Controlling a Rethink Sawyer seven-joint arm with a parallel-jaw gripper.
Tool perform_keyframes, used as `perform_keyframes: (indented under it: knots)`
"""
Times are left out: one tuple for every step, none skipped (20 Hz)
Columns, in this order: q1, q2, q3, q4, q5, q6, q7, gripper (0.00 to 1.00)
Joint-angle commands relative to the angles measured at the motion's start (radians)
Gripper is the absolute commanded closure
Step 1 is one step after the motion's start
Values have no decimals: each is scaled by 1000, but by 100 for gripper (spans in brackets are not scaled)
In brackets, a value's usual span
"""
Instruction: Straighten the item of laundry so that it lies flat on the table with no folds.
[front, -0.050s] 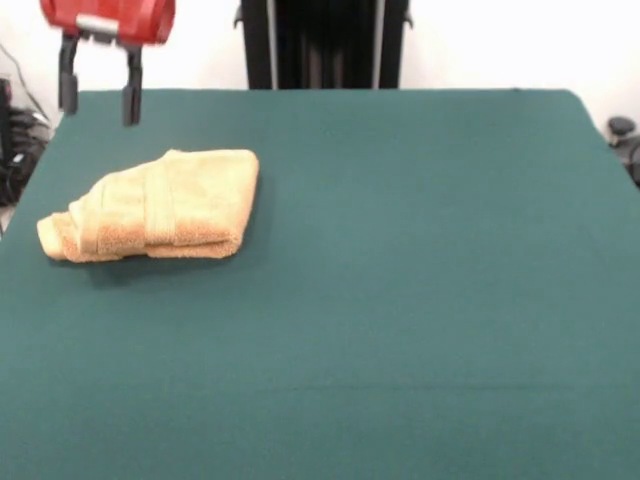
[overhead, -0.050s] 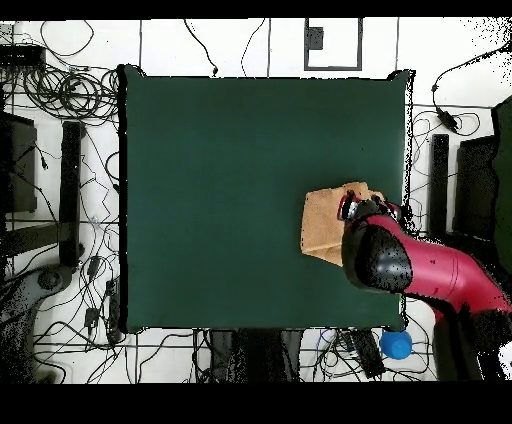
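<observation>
Green cloth covers the whole table (front, -0.050s: 420, 300), with a white wall and a black stand (front, -0.050s: 322, 42) behind it in the front view; seen from above, the floor around the table is strewn with black cables (overhead, -0.050s: 70, 95), and a small blue ball (overhead, -0.050s: 396, 345) sits just off one table corner; my claw (front, -0.050s: 100, 90) hangs in the air at the top left of the front view, its two dark fingers (front, -0.050s: 131, 85) pointing down and standing apart with nothing between them; it touches nothing; the towel (front, -0.050s: 160, 205) lies on the table below and a little nearer the camera than my claw, close to the table's left edge in that view; it is golden-tan and folded over on itself, a thick bundle with layered edges showing along its front and its left end bunched and rounded; a woven band runs across its top; from above, my red and black arm (overhead, -0.050s: 420, 265) reaches in from the table's right side and covers part of the towel, so a broad tan patch shows beside it.
</observation>
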Motion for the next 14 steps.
perform_keyframes:
  knots:
    - [-39,226,136,3,-3,-201,146,0]
    - [-41,235,138,0,-2,-207,145,0]
    - [-41,239,139,-1,0,-210,143,0]
    - [-48,246,145,-4,1,-212,138,0]
    - [-47,249,146,-6,4,-214,135,0]
    - [-55,245,152,2,4,-215,132,0]
    - [-60,241,156,5,4,-214,129,0]
    - [-64,237,160,8,5,-212,126,0]
    - [-64,233,161,8,6,-207,123,0]
    - [-67,223,160,15,6,-202,120,0]
    - [-68,218,161,16,8,-196,117,0]
    - [-76,211,169,21,7,-188,113,0]
    - [-79,211,174,21,7,-184,110,0]
    - [-88,213,185,22,0,-183,103,0]
